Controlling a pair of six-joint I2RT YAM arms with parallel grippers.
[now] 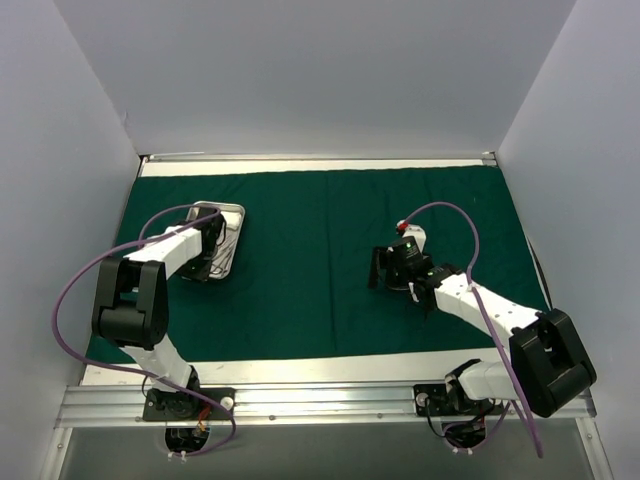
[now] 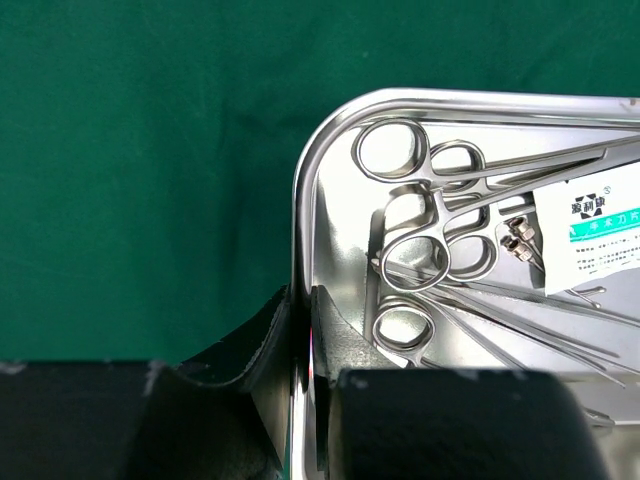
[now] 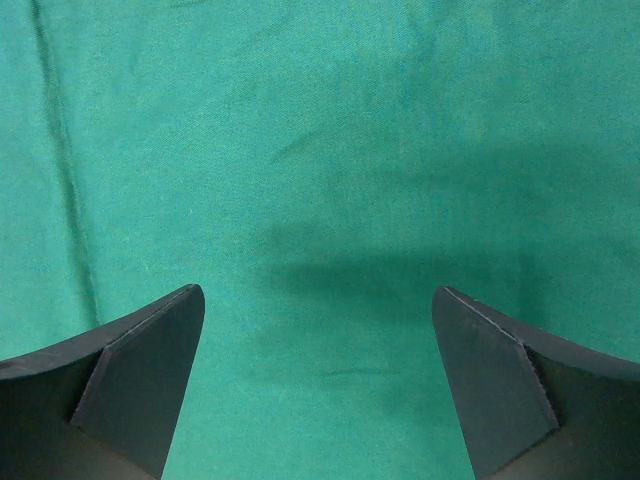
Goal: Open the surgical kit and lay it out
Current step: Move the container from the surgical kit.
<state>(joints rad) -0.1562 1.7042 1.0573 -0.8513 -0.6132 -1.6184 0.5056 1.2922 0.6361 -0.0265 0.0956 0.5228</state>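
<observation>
The dark green cloth [image 1: 330, 260] lies spread flat over the table. The steel tray [image 1: 232, 212] sits on it at the far left. My left gripper [image 1: 212, 245] is shut on the tray's rim [image 2: 300, 230], one finger outside and one inside. In the left wrist view the tray holds several silver ring-handled forceps [image 2: 400, 165] and a small white packet [image 2: 595, 230]. My right gripper [image 1: 392, 268] is open and empty, low over bare cloth [image 3: 320, 180] right of centre. No gauze wad is in view.
White walls close in the table at the back and both sides. A metal rail [image 1: 330, 400] runs along the near edge by the arm bases. A white strip of table [image 1: 320, 167] shows beyond the cloth's far edge.
</observation>
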